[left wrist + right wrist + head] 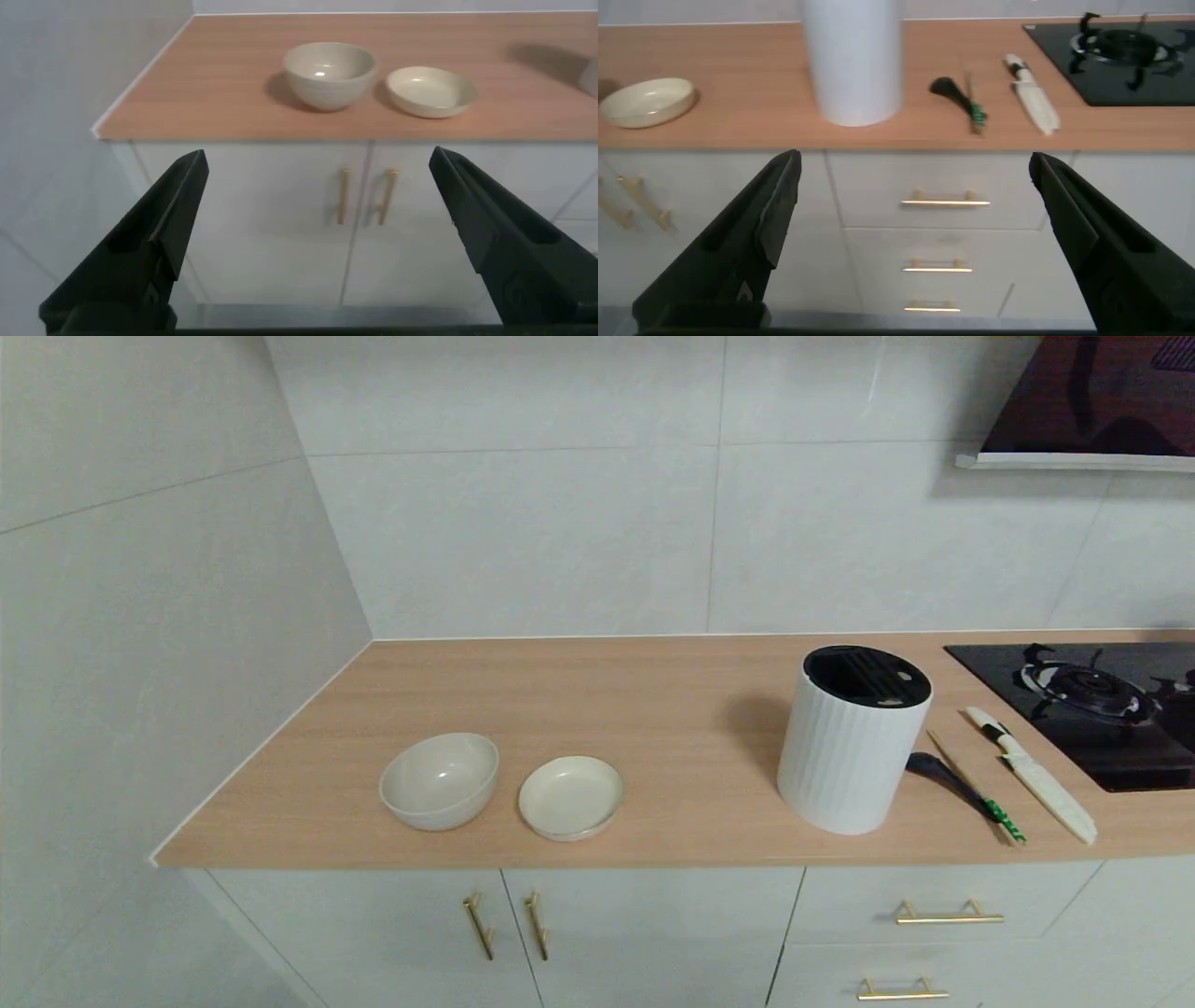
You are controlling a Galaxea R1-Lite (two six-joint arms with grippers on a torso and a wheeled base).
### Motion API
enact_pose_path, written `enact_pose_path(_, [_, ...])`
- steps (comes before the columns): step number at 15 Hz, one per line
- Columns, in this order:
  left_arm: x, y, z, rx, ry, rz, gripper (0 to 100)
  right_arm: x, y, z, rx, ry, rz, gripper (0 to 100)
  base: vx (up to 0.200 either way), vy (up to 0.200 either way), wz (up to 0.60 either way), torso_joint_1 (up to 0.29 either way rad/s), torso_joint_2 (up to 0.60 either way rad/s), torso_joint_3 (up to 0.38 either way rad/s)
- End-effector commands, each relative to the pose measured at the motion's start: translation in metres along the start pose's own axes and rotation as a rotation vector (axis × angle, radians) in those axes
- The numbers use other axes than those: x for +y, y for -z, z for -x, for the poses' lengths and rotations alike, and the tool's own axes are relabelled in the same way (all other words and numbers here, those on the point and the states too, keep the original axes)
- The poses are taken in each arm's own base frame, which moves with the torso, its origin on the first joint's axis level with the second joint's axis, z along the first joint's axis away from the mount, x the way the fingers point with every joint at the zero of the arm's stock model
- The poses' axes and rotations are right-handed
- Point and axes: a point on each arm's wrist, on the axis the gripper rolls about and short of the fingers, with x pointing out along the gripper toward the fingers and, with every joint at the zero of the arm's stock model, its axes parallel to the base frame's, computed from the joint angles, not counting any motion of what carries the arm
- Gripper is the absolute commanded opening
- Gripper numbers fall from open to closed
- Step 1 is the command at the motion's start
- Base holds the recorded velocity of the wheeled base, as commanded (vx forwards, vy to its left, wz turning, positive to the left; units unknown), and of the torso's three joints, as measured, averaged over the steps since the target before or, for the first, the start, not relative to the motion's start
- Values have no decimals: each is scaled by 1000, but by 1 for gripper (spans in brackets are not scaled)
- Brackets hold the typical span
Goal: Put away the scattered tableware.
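On the wooden counter [653, 709] a deep cream bowl [439, 780] sits beside a shallow cream dish [570, 795]. Further right stands a white ribbed utensil holder [854, 737] with a black slotted top. Next to it lie a black spoon [945, 773], chopsticks [978, 790] with green ends, and a white-sheathed knife [1032, 775]. My left gripper [318, 163] is open, low in front of the cabinet doors, facing the bowl [329, 73] and dish [431, 91]. My right gripper [916, 161] is open before the drawers, facing the holder [853, 61], spoon [951, 91], chopsticks [973, 105] and knife [1032, 93].
A black gas hob [1092, 705] is set into the counter at the far right, under a range hood [1083, 401]. Tiled walls close off the back and left. Cabinet doors and drawers with gold handles [949, 917] lie below the counter edge.
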Motion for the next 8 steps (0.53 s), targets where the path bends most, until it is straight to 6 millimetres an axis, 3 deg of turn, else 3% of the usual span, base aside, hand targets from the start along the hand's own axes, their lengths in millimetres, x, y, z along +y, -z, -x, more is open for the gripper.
enact_pose_path(1, [0,0,0,0,0,1,100,0,0,0,0,0,0,100,0,200,0,-2,-2,-7])
enact_pose_path(8, [0,0,0,0,0,0,100,0,0,0,0,0,0,100,0,200,0,2,1,0])
